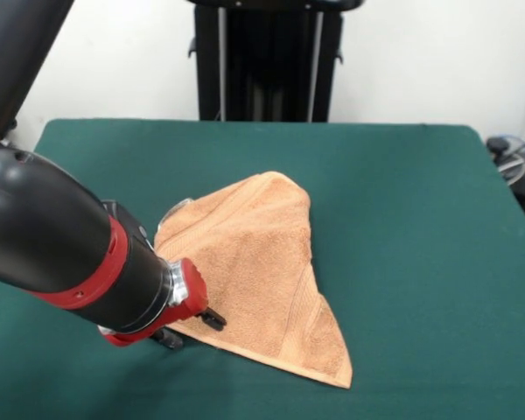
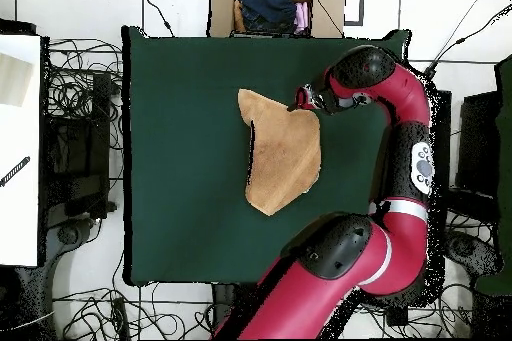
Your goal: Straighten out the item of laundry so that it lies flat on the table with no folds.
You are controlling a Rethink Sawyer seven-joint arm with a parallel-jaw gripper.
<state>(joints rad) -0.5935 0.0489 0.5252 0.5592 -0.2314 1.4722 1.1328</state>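
The peach-orange towel (image 1: pixel 262 262) lies on the dark green table (image 1: pixel 402 192), folded over itself into a rough triangle with one point toward the front edge. In the overhead view the towel (image 2: pixel 285 152) sits right of the middle of the table (image 2: pixel 180 157). My gripper (image 1: pixel 192 330) is down at the towel's near left edge, touching or just over the cloth, and the thick red and black arm hides part of that edge. In the overhead view the gripper (image 2: pixel 303 100) is at the towel's upper right corner. The white label does not show.
The robot's black pedestal (image 1: pixel 267 61) stands behind the table's far edge. A cardboard box of clothes (image 2: pixel 275 7) sits beyond the table's top edge in the overhead view. A white bench (image 2: pixel 18 147) and cables lie off to the left.
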